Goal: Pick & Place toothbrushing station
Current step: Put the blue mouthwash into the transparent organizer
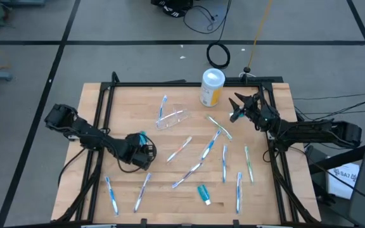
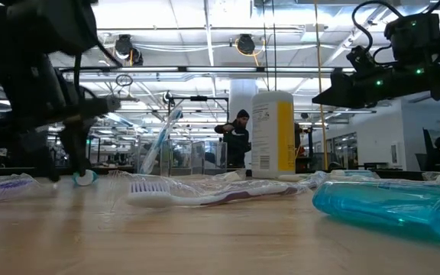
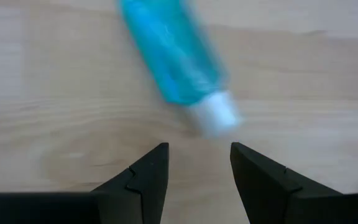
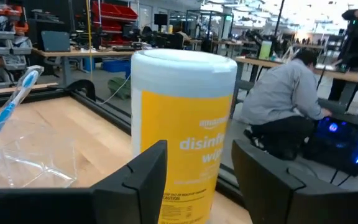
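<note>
closing on the bottle: the left gripper hovers low near the table's left edge, fingers narrowly apart and empty, a teal bottle just ahead.
advice: centre the jaws across the bottle body, not its white cap, since it may roll.
cup: the clear plastic cup lies tipped, 1 toothbrush in it.
right gripper: parted, empty, beside the yellow canister at the far edge.
</note>
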Motion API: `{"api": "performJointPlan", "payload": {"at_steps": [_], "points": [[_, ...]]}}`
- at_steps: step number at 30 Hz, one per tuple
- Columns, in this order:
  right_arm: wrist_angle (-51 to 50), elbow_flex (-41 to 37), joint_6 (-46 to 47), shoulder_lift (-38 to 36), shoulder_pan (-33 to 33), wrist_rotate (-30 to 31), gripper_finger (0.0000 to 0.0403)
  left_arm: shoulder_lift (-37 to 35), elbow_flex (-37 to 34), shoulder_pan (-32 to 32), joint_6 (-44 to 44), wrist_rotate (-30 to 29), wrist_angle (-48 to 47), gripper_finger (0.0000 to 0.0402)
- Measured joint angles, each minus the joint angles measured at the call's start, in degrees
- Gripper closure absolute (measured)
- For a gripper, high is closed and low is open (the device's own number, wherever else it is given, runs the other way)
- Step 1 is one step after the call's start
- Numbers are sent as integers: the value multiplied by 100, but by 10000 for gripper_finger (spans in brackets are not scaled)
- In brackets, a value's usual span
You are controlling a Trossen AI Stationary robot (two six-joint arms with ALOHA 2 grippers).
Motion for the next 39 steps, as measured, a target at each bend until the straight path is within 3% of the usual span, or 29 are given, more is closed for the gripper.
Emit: {"api": "performJointPlan", "payload": {"at_steps": [5,19,25,32,39], "points": [[-203,0,267,0,2,0,233,-114,4,33,0,-419,332,224],[-342,0,288,0,2,-2,235,-100,4,713,-73,-286,337,224],[-342,0,285,0,2,-2,235,-98,4,1024,-227,271,329,224],[-342,0,283,0,2,-4,234,-96,4,1197,-994,651,262,225],[-341,0,283,0,2,-4,237,-96,4,1263,-1209,1161,-244,225]]}}
